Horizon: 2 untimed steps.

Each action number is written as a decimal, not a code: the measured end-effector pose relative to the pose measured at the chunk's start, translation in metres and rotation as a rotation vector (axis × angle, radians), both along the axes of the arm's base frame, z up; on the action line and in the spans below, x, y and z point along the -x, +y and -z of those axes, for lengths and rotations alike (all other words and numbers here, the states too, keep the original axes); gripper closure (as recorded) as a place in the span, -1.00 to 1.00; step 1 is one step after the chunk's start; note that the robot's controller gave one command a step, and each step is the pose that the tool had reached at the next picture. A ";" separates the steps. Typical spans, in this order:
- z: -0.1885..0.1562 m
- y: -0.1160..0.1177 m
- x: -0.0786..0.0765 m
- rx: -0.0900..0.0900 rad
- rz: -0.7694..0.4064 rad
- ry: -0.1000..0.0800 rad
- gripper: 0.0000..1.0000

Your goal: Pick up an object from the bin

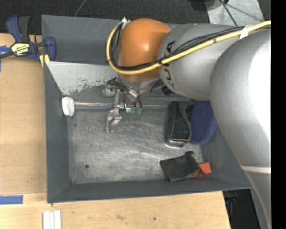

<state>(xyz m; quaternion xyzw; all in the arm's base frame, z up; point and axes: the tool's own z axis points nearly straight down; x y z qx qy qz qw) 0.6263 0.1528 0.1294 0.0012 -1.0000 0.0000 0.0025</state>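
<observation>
Along the foot of the bin's (57,175) far wall, you have the gripper (118,111) hanging under the arm's orange cover (138,42), low over the middle part of a clear, thin rod (90,104). That rod is the thing to mind. It lies flat on the floor with its long axis parallel to the far wall and runs leftward from right of the gripper, under it, to a stubby white cap (67,106) close to the left wall. Its length therefore shows on both sides of the gripper, and only its middle part is under the tool. You cannot tell from this view whether the gripper is released or clenched, nor whether it touches the rod, because the wrist hardware overlaps the spot. The rod looks see-through and glossy, faint against the scuffed metal, and the cap is its one solid, easily read part. In my judgement a grasp would have to close across the rod, from the far-wall side and the near side, and the wall just beside it leaves little room. The other things lie well apart toward the right wall: a dark grey oblong piece (178,125) against a blue cloth (206,123), and a flat black pad (178,168) with a small orange bit (205,168) in the near right corner.
</observation>
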 end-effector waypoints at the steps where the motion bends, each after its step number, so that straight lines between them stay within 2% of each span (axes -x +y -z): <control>1: -0.165 -0.013 -0.004 -0.001 -0.201 -0.018 -1.00; 2: 0.010 -0.027 0.053 -0.001 -0.243 0.002 -1.00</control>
